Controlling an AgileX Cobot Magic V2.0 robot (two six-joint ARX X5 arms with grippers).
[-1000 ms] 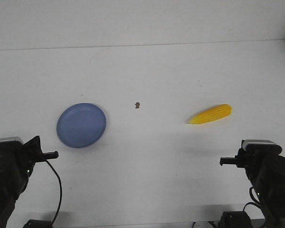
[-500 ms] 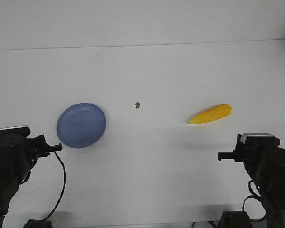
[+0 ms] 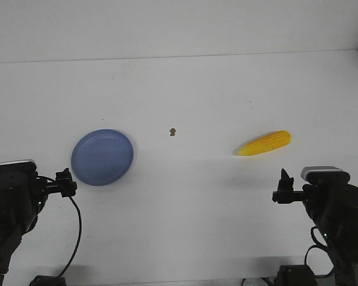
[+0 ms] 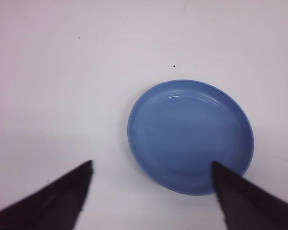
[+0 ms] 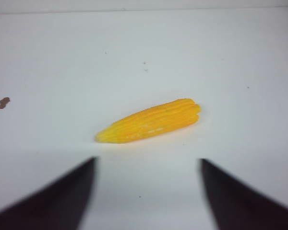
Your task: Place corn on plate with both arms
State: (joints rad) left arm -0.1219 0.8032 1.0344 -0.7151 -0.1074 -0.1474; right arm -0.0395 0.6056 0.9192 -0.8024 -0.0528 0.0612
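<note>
1. corn [image 3: 264,143] lies flat on the counter [image 3: 185,89], right side, well apart from the plate [image 3: 102,157] on the left. tip points toward the plate, fat end away.
2. handling guess: looks like a rigid moulded cob, light, ribbed kernel rows so some grip, but round and tapered, so it may roll or squirt out toward the thin end.
3. best hold, i'd say: across the thick middle, fingers square to the long axis. avoid the tip.
4. right claw [image 5: 149,191] is spread wide, nothing in it, short of the corn and roughly lined up on it.
5. left claw [image 4: 151,191] also spread wide and empty, just short of the plate's near rim.
6. plate is bare, shallow, low rim. it could skid on the smooth counter if nudged.
7. hard to tell: small brown speck [image 3: 173,131] between plate and corn, too small to identify.
8. front view cuts off both arms at the bottom edge; claw fingers read as tiny dark shapes there. wrist views show only finger tips, blurred. underside of corn is hidden.
</note>
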